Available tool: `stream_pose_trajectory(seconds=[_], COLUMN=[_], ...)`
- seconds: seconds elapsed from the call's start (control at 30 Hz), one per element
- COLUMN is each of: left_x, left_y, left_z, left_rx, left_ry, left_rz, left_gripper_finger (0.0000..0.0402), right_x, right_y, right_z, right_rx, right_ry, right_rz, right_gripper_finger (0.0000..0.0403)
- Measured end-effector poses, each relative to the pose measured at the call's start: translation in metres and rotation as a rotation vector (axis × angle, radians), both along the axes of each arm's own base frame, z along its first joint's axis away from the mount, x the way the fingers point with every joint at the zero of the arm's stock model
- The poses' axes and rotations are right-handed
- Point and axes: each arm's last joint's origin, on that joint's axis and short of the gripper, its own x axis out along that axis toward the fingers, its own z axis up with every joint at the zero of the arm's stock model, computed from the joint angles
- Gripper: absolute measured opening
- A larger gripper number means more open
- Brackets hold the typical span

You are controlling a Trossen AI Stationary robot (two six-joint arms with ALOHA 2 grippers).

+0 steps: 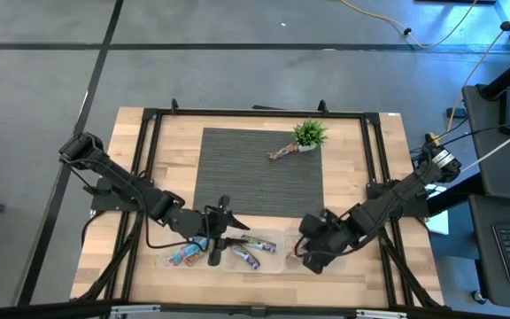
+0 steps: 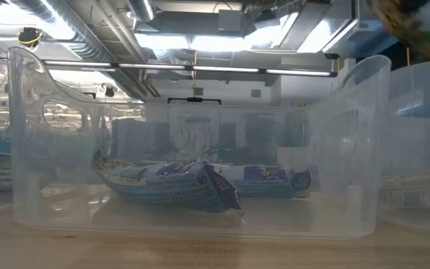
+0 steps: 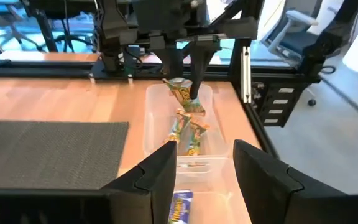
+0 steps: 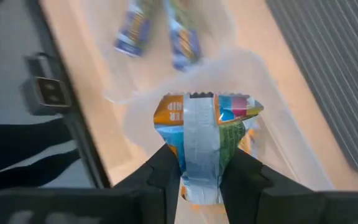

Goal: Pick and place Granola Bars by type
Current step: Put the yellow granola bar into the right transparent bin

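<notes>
My right gripper (image 1: 304,252) is shut on a multicolour granola bar (image 4: 201,130) with orange, green and blue print. It hangs over the rightmost clear bin (image 3: 157,102) near the table's near edge, where like bars (image 3: 188,134) lie. My left gripper (image 3: 204,168) is open and touches nothing. It hovers over the middle bin, where a blue bar (image 3: 180,205) lies. Blue bars (image 2: 192,187) show in a bin in the low view. One more bar (image 1: 280,153) lies on the grey mat beside the potted plant. My right gripper pinches the multicolour bar near its upper end (image 4: 201,177), one finger on each long edge, and the wrapper is squeezed narrower there. The fingers (image 3: 197,68) come from above, pointing down. The bar hangs below them (image 3: 184,94) over the bin, seam side toward the wrist camera.
Three clear bins stand in a row along the near edge (image 1: 189,255) (image 1: 255,248) (image 1: 290,259). A grey mat (image 1: 237,177) covers the table's middle, with a small green potted plant (image 1: 309,135) at its far right corner. A black frame (image 1: 149,159) rims the table.
</notes>
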Motion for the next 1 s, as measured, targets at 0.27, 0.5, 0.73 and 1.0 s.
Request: stream_pose_trajectory(seconds=[0.27, 0.5, 0.73, 1.0], left_x=[0.0, 0.0, 0.0, 0.0], left_y=[0.0, 0.0, 0.0, 0.001], left_z=[0.0, -0.001, -0.002, -0.001], left_rx=[0.119, 0.13, 0.133, 0.163], left_ry=[-0.011, -0.004, 0.005, 0.0], left_rz=[-0.036, -0.048, -0.048, -0.02], left_gripper_finger=[0.0149, 0.0152, 0.0149, 0.0151], right_x=[-0.007, 0.002, 0.01, 0.013], right_y=[-0.002, 0.006, 0.013, 0.016], right_z=[-0.004, -0.031, -0.058, -0.072], right_rx=[-0.026, -0.071, -0.095, -0.122], right_ry=[0.076, 0.188, 0.288, 0.323], right_rz=[-0.04, -0.023, 0.011, 0.032], right_gripper_finger=[0.01, 0.01, 0.01, 0.01])
